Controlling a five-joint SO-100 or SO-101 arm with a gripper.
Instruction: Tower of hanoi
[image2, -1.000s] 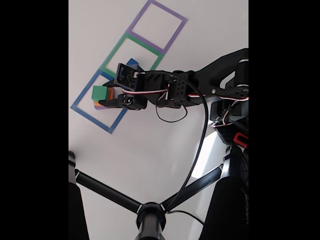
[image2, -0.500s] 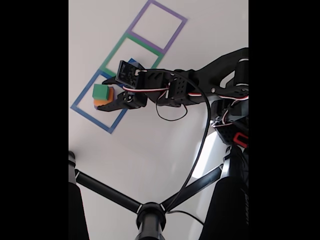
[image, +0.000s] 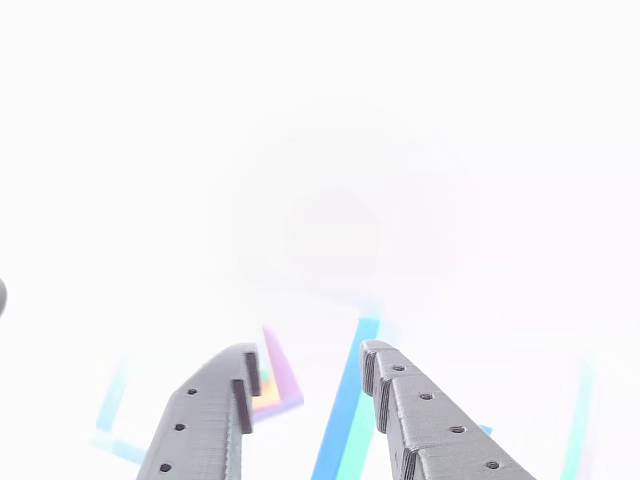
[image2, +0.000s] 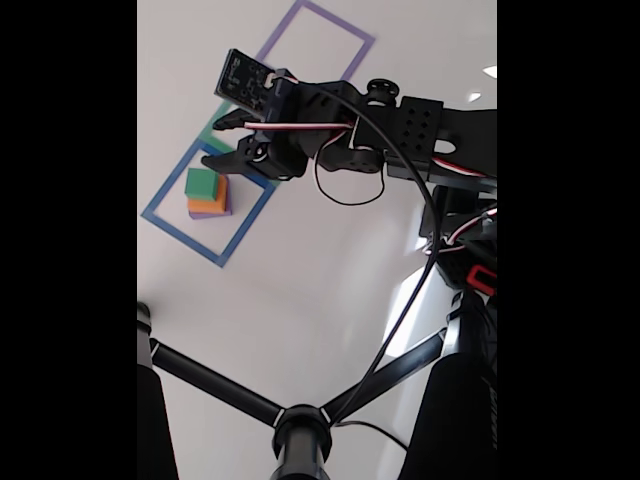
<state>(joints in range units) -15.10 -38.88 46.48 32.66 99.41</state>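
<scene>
In the fixed view a stack of blocks, green (image2: 203, 183) on orange (image2: 208, 206) on purple (image2: 224, 211), stands inside the blue tape square (image2: 165, 222). My gripper (image2: 212, 142) hovers above and just behind the stack, open and holding nothing. It covers most of the green tape square (image2: 218, 116). The purple tape square (image2: 318, 14) lies farther back. The other view is badly overexposed. There the two grey fingers (image: 215, 420) point up around the open gripper (image: 310, 350). A blue tape line (image: 345, 400) and a faint orange and purple block (image: 275, 385) lie between them.
A black stand with spread legs (image2: 300, 430) fills the bottom of the fixed view. The arm's body and cables (image2: 450, 200) occupy the right side. White tabletop (image2: 300, 290) lies in front of the tape squares.
The gripper has let go of the green block, which now rests on the stack. It has lifted and pulled back toward the green square, fingers still apart.
</scene>
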